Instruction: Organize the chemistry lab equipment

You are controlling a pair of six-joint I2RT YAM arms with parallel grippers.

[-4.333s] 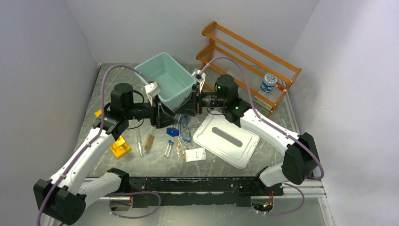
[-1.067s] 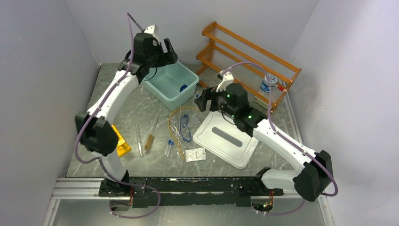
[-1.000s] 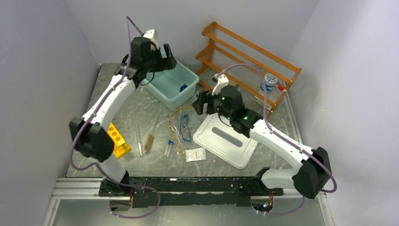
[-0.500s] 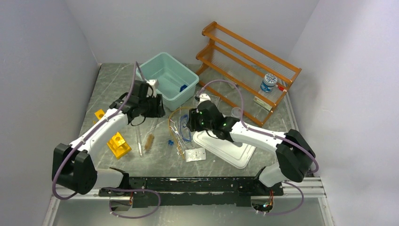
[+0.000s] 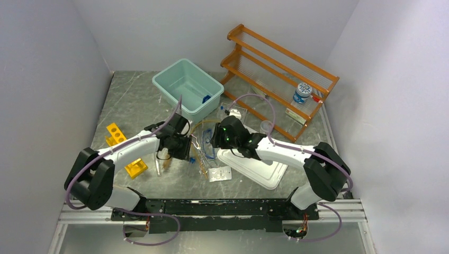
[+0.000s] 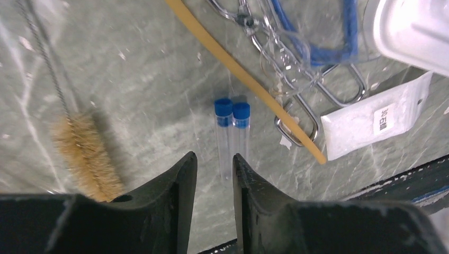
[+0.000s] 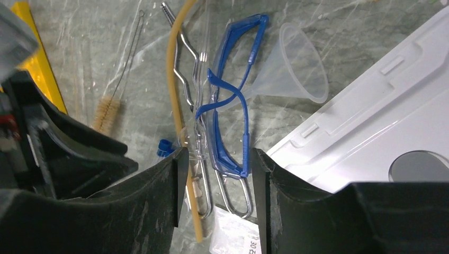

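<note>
On the grey counter [image 5: 127,100], toward its near edge, the left claw [image 6: 214,177] hangs with jaws narrowly apart over two blue-capped vials [image 6: 233,124], while the right claw [image 7: 214,180], jaws apart, straddles the blue goggles [image 7: 227,90]. Pick-up seems in hand; next, each must lower and close squarely.

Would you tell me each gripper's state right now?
Left gripper: open, straddling blue-capped clear vials.
Right gripper: around blue-framed clear goggles; grip cannot be told.

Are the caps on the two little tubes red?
No, both little tubes lying side by side have blue caps.
</note>
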